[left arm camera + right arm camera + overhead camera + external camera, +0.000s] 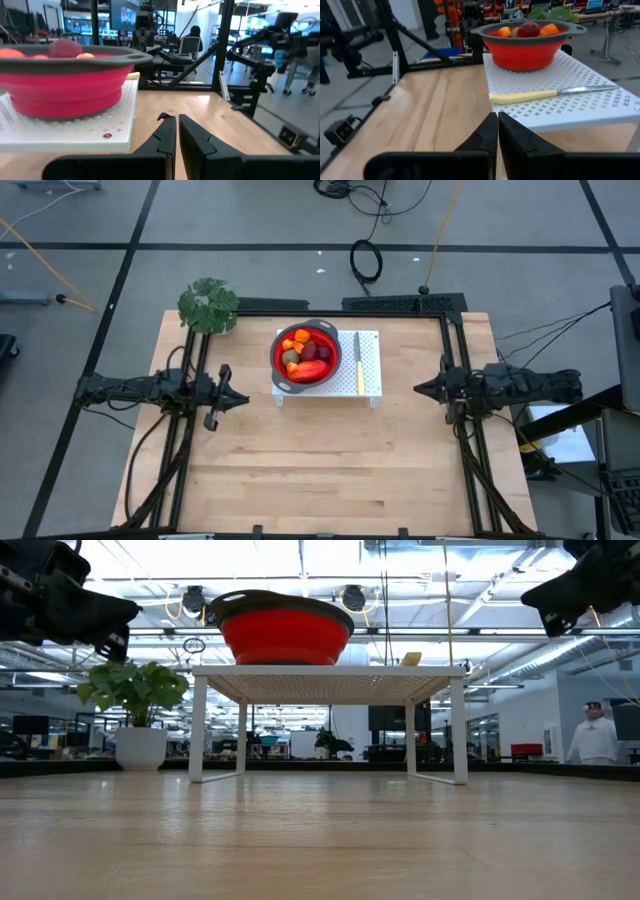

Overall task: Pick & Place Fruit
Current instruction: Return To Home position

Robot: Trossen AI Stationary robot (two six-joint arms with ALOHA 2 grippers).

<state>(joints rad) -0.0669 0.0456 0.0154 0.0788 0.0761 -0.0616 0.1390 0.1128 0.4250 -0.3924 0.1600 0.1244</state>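
Fruit (303,355) sat in bowl (333,345), knife (358,362) beside it — left gripper (240,398) and right gripper (420,388) flanked bowl, jaws pinched, empty; homing step, next: just park.

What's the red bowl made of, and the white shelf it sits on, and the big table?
The red round bowl with the grey rim looks like soft matte silicone or plastic; its wall has folding steps. The white shelf seems painted metal, punched with little holes. The table is pale wood, with plank lines and grain.
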